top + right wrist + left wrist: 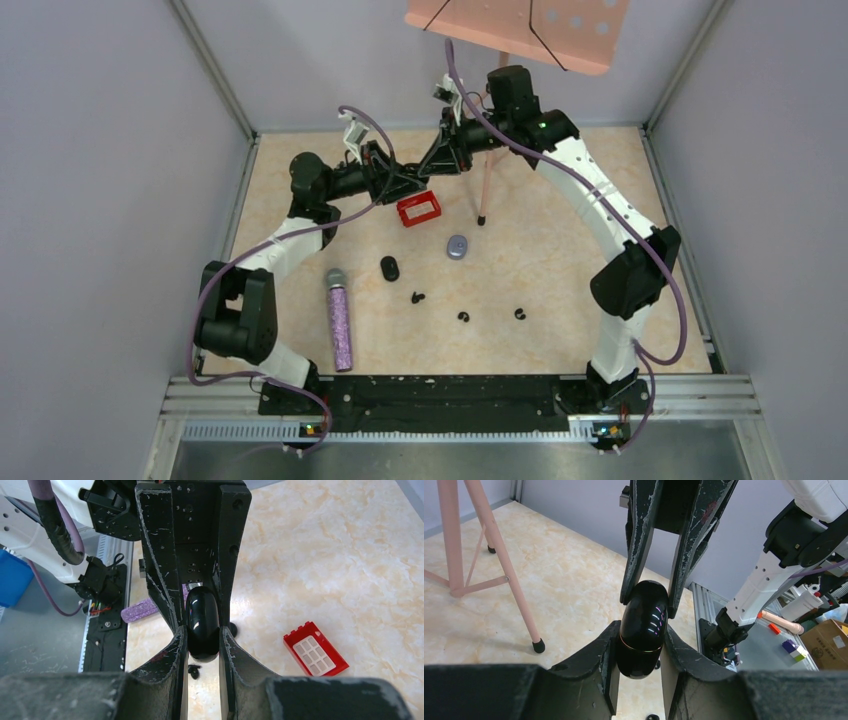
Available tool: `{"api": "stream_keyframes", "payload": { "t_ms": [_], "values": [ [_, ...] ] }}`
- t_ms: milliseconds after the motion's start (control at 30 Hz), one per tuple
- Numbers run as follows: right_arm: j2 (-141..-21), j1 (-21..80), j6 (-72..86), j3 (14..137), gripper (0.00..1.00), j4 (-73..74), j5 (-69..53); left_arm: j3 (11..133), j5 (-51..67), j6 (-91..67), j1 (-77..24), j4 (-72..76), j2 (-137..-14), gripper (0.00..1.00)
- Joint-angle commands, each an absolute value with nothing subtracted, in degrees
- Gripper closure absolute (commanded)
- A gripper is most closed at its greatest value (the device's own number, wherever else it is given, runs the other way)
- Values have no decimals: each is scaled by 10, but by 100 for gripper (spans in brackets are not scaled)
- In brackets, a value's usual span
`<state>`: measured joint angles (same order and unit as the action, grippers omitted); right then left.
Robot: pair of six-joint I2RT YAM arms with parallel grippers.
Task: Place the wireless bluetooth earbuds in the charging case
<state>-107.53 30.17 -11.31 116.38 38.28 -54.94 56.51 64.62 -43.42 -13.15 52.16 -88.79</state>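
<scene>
A glossy black charging case (644, 625) with a thin gold seam hangs above the table, closed and gripped from both ends. My left gripper (639, 636) is shut on its lower half, and my right gripper (202, 641) is shut on the same case (202, 620) from the opposite side. In the top view the two grippers meet nose to nose, left gripper (413, 182) and right gripper (441, 158), and the case between them is hidden. Three black earbuds lie on the table: (417, 297), (463, 317), (519, 314). One earbud (194, 670) shows below my right fingers.
A second black case (389, 268) and a grey-purple case (457, 247) lie on the table. A red block with a white grid (418, 208) sits under the grippers. A glittery purple microphone (340, 318) lies at the left. A pink stand's leg (485, 190) stands behind.
</scene>
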Motion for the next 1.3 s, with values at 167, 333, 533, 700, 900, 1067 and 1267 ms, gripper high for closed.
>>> {"api": "stream_keyframes", "payload": {
  "t_ms": [167, 333, 533, 700, 900, 1067, 1267],
  "values": [
    [-1080, 289, -45, 1176, 65, 338, -526, 583, 657, -421, -130, 573, -894, 100],
    [-1090, 277, 25, 1176, 61, 309, -527, 585, 680, -394, -136, 589, -896, 100],
    [-1093, 269, 43, 1180, 60, 296, -517, 581, 681, -392, -138, 597, -895, 100],
    [-1085, 269, 42, 1175, 59, 296, -519, 578, 677, -393, -138, 594, -892, 100],
    [-1068, 261, 44, 1195, 59, 296, -523, 573, 663, -393, -138, 585, -895, 100],
    [-1029, 246, 22, 1198, 55, 317, -504, 573, 654, -395, -136, 578, -900, 100],
    [-953, 226, -117, 1104, 53, 424, -473, 566, 646, -401, -130, 568, -897, 100]
  ]
}}
